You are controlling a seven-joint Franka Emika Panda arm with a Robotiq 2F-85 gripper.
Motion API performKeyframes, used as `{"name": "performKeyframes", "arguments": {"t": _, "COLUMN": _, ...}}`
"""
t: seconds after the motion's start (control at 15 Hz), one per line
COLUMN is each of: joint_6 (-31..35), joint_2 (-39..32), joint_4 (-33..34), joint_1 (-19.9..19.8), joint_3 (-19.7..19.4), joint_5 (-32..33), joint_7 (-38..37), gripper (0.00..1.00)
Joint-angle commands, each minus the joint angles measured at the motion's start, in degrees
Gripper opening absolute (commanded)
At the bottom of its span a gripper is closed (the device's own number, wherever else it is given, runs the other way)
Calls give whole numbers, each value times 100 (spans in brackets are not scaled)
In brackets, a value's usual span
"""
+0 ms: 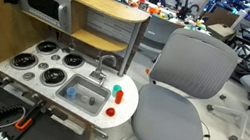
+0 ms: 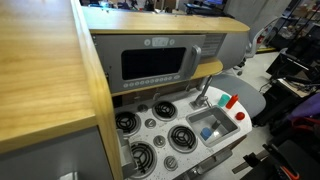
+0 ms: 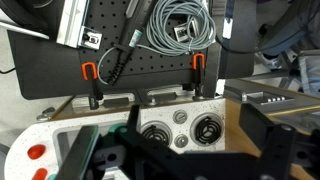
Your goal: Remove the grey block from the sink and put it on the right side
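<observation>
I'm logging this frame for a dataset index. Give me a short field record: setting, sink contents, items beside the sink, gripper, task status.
setting: toy kitchen counter with burners, a microwave and a faucet
sink: basin holds a small greyish block
beside sink: red bottle; teal cup; red round piece
nearby: grey office chair
gripper: open, holding nothing, shown only in the wrist view
task status: block not yet removed
</observation>
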State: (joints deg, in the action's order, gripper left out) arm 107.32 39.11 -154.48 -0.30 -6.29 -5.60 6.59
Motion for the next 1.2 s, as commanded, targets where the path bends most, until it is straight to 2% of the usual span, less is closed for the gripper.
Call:
{"name": "performKeyframes", "arguments": {"t": 0.0, "joint_6": 519, "joint_2": -434, "joint_4": 98, "joint_1": -104, "joint_3": 76, "joint_5": -32, "joint_7": -153, "gripper": 100}}
{"name": "performKeyframes", "arguments": {"t": 0.33, "joint_6": 2163, "joint_2": -1682, "joint_4": 363, "joint_1": -81, "joint_3": 168, "joint_5": 115, "joint_7": -174, "gripper": 100}}
{"name": "performKeyframes", "arguments": {"t": 0.67, "joint_6": 3393, "joint_2": -3146, "joint_4": 911, "joint_1": -162, "joint_3": 284, "joint_5": 424, "joint_7": -291, "gripper": 100}}
{"name": "performKeyframes", "arguments": {"t": 0.87, "joint_6": 3776, "joint_2": -3958, "joint_4": 1362, "joint_1": -220, "joint_3": 243, "joint_5": 725, "joint_7": -395, "gripper": 100}}
{"name": "performKeyframes", "arguments": {"t": 1.13, "joint_6": 3949, "joint_2": -4940, "joint_4": 1990, "joint_1": -352, "joint_3": 131, "joint_5": 696, "joint_7": -292, "gripper": 100}}
